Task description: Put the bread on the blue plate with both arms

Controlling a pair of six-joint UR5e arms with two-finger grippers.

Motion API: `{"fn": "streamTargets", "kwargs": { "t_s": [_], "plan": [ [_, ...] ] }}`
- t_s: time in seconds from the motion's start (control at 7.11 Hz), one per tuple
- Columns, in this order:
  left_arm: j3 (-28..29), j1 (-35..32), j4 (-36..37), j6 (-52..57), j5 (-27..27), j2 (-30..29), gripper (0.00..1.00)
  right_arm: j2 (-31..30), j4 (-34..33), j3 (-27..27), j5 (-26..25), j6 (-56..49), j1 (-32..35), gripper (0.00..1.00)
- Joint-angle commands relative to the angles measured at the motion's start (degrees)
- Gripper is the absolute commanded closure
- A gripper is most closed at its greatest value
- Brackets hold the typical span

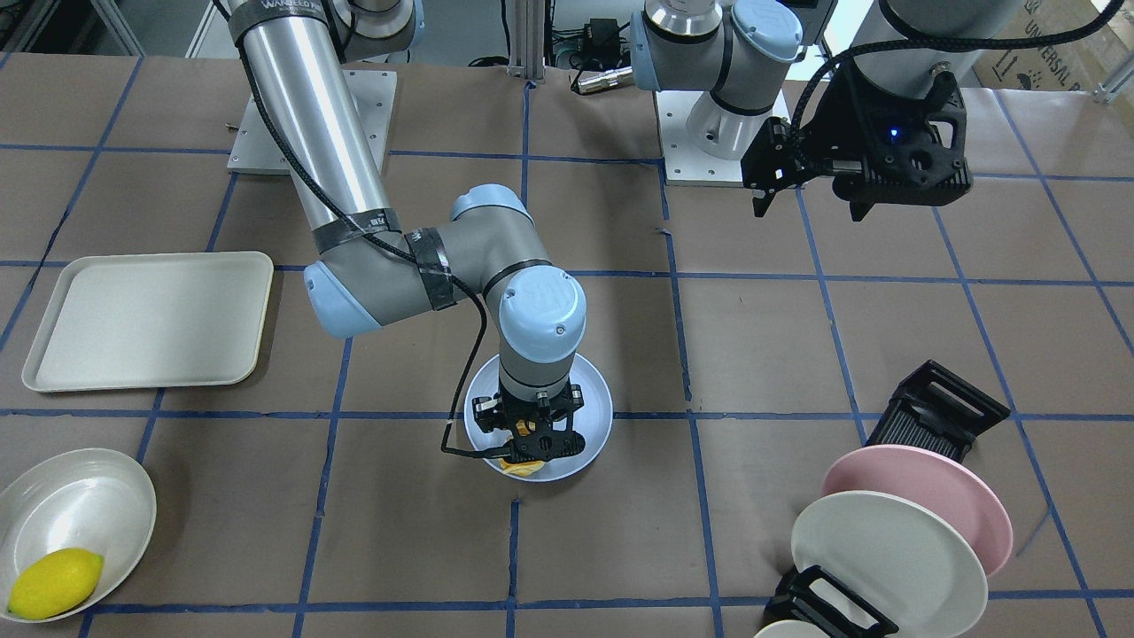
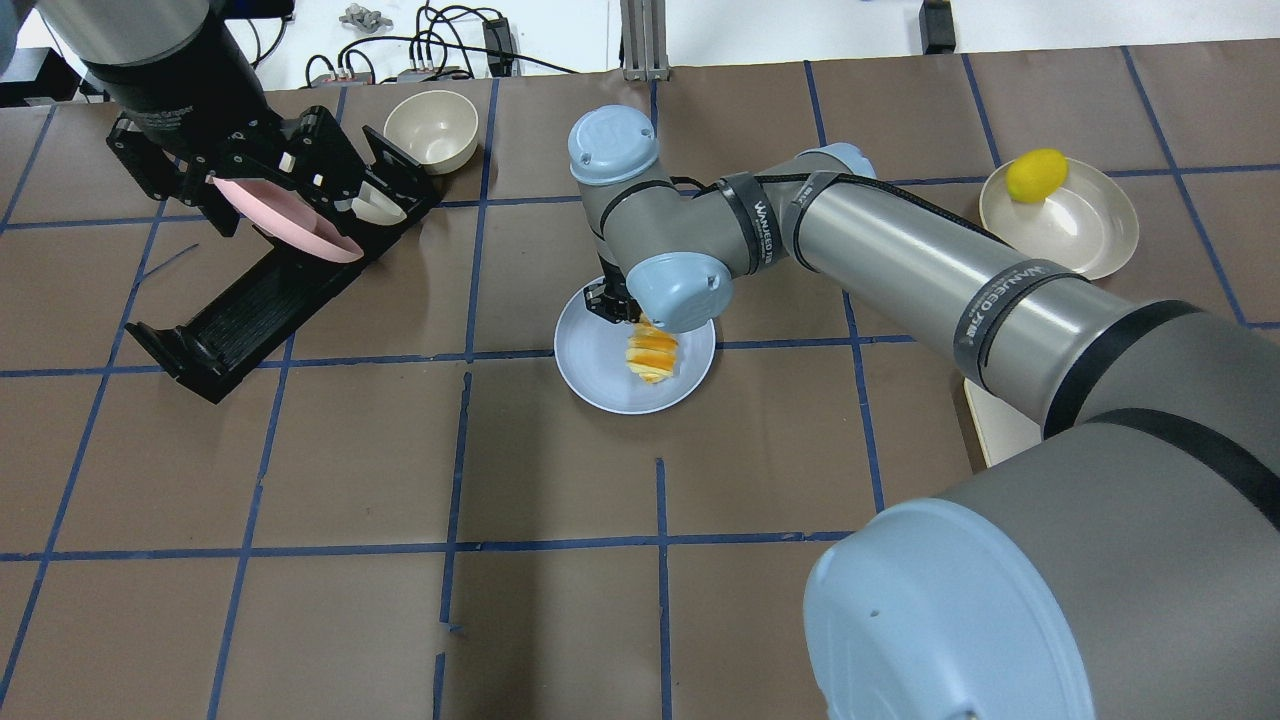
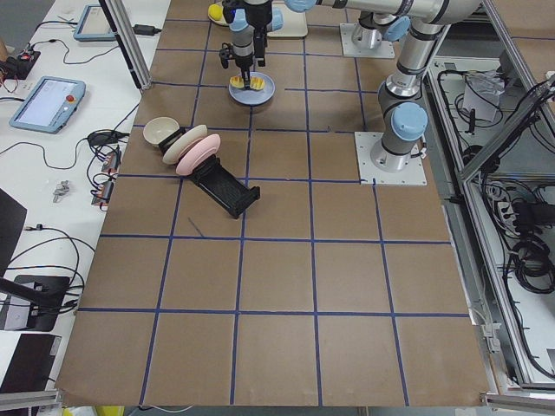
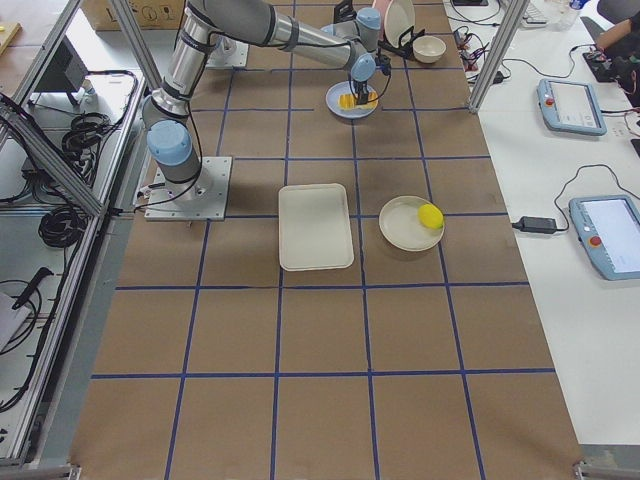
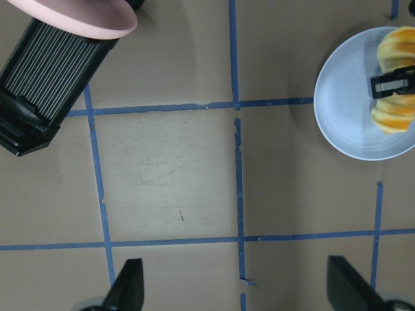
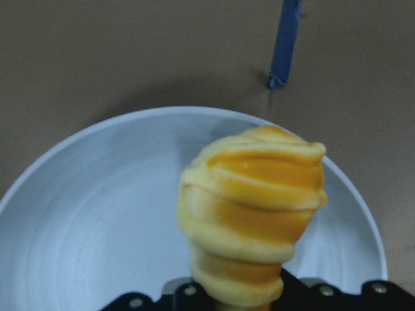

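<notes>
The blue plate point(image 1: 595, 390) sits mid-table; it also shows in the overhead view point(image 2: 600, 372) and the left wrist view point(image 5: 343, 120). The bread point(image 2: 652, 352), a cream loaf with orange stripes, lies on it toward one side. My right gripper point(image 1: 532, 443) points straight down over the plate and is opening to let go of the bread point(image 6: 253, 214), with its fingers point(image 5: 392, 84) across the loaf's middle. My left gripper point(image 5: 240, 291) is open and empty. It hangs high above the table point(image 1: 766, 173) near the dish rack, well away from the plate.
A black dish rack point(image 1: 939, 412) holds a pink plate point(image 1: 930, 492) and a cream-white plate point(image 1: 886, 558). A cream tray point(image 1: 151, 319) and a bowl point(image 1: 80, 509) with a yellow lemon point(image 1: 55, 580) lie on my right side. A small bowl point(image 2: 432, 128) stands beyond the rack.
</notes>
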Motion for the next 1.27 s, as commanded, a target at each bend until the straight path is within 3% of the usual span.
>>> {"fn": "streamTargets", "kwargs": {
  "t_s": [0.0,0.14,0.42,0.7,0.84,1.12],
  "plan": [
    [-0.07,0.1,0.01,0.09,0.05,0.01,0.0,0.01,0.13,-0.04,0.06,-0.02,0.0,0.0],
    [0.01,0.1,0.01,0.09,-0.03,-0.07,0.0,-0.43,0.21,-0.3,0.67,-0.02,-0.44,0.0],
    [0.02,0.37,0.01,0.09,-0.03,-0.07,0.0,-3.4,2.91,-5.98,0.33,0.15,-0.87,0.0],
    [0.02,0.28,0.01,0.09,0.05,0.01,0.0,-4.39,17.9,-21.93,-0.11,-0.2,-3.24,0.0],
    [0.02,0.28,0.01,-0.08,-0.03,0.01,0.0,-3.78,19.27,-27.67,-0.2,-0.63,-6.91,0.0],
    [0.02,0.28,0.01,-0.35,0.05,-0.07,0.0,-2.2,17.98,-27.55,0.58,-0.55,-13.77,0.0]
  ]
}}
